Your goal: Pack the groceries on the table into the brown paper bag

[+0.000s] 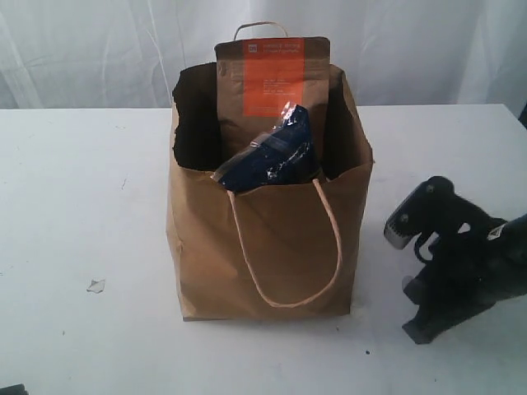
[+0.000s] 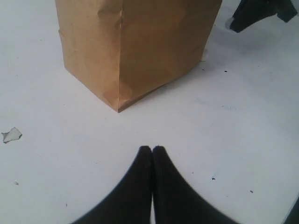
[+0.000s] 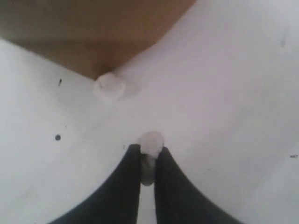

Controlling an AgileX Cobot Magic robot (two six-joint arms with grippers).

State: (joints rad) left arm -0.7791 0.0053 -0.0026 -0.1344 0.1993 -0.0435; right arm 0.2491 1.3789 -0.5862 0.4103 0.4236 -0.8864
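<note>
The paper bag (image 1: pixel 272 247) stands on the table (image 1: pixel 82 206), pouch (image 1: pixel 272 78) upright inside, noodle packet (image 1: pixel 276 156) leaning over its front rim; a nudge could tip it out. The left gripper (image 2: pixel 152 149) is closed and empty. The right gripper (image 3: pixel 148 149), near the bag's corner, pinches what looks like a pale scrap (image 3: pixel 150 140).

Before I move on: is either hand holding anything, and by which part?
Left hand: nothing. Right hand seems to pinch a small whitish scrap; the part is blurred.

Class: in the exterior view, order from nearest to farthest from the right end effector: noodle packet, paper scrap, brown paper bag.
1. brown paper bag, beside the right end effector
2. noodle packet, in the bag's mouth
3. paper scrap, beyond the bag's far side
</note>
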